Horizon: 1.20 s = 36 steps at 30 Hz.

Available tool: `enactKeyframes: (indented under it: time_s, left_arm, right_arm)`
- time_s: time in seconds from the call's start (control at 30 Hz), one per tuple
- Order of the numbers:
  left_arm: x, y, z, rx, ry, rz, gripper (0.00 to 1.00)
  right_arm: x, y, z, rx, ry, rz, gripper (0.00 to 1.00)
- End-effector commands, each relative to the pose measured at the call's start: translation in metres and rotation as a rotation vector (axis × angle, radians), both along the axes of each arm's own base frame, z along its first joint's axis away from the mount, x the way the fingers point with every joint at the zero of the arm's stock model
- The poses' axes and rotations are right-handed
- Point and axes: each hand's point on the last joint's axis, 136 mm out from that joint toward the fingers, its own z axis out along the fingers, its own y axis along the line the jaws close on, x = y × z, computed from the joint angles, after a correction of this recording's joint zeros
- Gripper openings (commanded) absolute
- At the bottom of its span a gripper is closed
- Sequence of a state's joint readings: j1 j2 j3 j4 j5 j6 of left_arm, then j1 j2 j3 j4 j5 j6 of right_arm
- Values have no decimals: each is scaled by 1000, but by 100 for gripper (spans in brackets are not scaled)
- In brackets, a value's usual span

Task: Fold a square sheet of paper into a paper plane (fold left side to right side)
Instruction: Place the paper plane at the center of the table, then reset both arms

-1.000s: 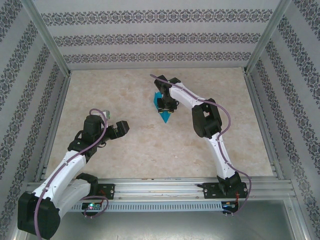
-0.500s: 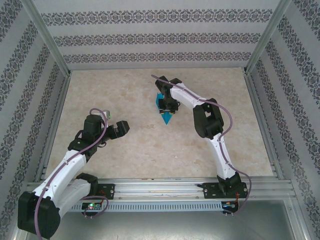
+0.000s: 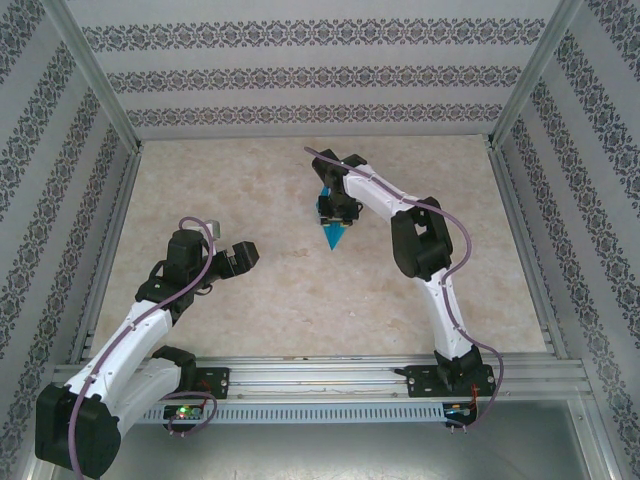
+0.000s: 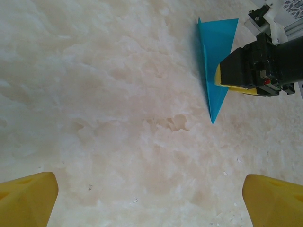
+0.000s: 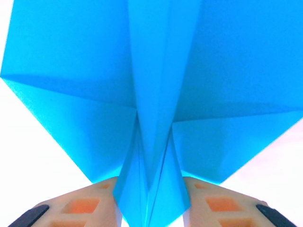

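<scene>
The paper plane [image 3: 332, 236], a narrow turquoise dart, is above the middle of the table [image 3: 250, 180], somewhat toward the table's far edge, with its sharp nose aimed at the table's near edge. In the right wrist view its creased centre layers [image 5: 151, 94] run down between two fingers [image 5: 94, 203] while the wings spread flat to either side. The right gripper [image 3: 333, 208] is partly open around that centre fold. Whether the plane touches the table cannot be told. The left gripper [image 3: 240, 255] hangs over the table's near-left part, its yellow fingertips [image 4: 28, 198] spread wide apart around nothing, well apart from the plane [image 4: 215, 52].
</scene>
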State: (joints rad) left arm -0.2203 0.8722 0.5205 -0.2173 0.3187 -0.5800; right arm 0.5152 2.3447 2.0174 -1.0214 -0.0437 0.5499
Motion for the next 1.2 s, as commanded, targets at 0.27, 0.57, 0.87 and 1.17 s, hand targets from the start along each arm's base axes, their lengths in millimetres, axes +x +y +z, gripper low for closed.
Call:
enactKeyframes:
  time_s: [0.27,0.57,0.87,1.17]
  left_arm:
    - [9,7,21,-31,-49,52,100]
    - [19,28,15,-1,-58,170,100]
    - [27,47,11,6,-75,267,100]
    - [31,56,17,47,-81,296,100]
  right_arm:
    - [-29,-9,80,-7,-149,94,49]
    - [-67,-49,141,42,-422,153,80]
    - [-97,-140,153,19,-703,16,98]
    - [-100,-219,136,-93,-953,-154,98]
